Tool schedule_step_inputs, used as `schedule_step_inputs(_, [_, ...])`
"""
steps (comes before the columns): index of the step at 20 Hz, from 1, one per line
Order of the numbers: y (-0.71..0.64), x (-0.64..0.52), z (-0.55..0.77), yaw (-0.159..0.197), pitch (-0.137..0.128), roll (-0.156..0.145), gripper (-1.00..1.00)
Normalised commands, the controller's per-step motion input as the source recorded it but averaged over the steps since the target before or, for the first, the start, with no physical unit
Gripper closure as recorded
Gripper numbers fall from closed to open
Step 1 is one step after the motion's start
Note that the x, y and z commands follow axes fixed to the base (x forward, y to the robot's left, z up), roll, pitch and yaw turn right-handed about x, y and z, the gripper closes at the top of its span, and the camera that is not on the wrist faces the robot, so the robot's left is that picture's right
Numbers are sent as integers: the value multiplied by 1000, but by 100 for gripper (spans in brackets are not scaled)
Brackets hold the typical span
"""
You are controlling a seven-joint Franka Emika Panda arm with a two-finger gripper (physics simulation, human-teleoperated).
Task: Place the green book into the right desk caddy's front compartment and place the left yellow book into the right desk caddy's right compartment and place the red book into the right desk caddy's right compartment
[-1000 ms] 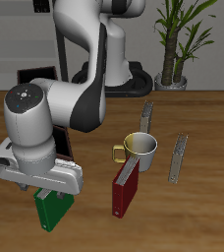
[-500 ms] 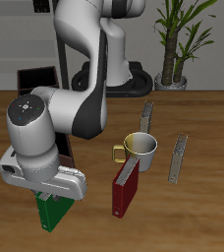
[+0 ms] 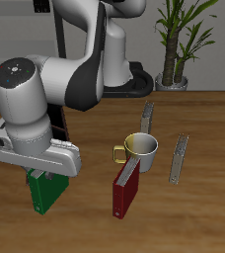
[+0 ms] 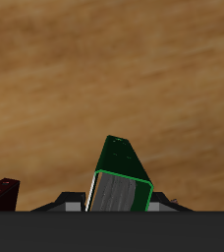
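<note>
My gripper [image 3: 43, 178] is shut on the green book [image 3: 43, 194] and holds it upright, lifted off the table near the front edge. In the wrist view the green book [image 4: 119, 177] sits between my fingers, with its pale page edges showing. The red book [image 3: 126, 190] stands upright beside it, and its corner shows in the wrist view [image 4: 4, 194]. The left yellow book [image 3: 180, 158] stands edge-on beyond the mug. The right desk caddy [image 3: 57, 126] is almost fully hidden behind my arm; only a dark sliver shows.
A yellow-rimmed mug [image 3: 141, 148] stands just behind the red book. The other yellow book [image 3: 149, 116] stands to the right of the mug. A potted plant [image 3: 179, 40] is at the table's back.
My gripper has risen with the green book, which now hangs higher above the table. The other books and the mug have not moved.
</note>
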Motion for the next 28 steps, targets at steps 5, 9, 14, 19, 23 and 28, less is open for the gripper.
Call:
schedule_step_inputs(5, [43,-474,739,66,-58,0,100])
schedule_step_inputs(9, [54,-622,687,50,-52,-1,100])
schedule_step_inputs(14, [-5,-627,500,99,-54,19,100])
schedule_step_inputs(19, [-107,-496,338,73,-24,5,100])
schedule_step_inputs(23, [-159,-473,234,109,-15,8,100])
schedule_step_inputs(28, [-147,-398,114,57,-6,-11,100])
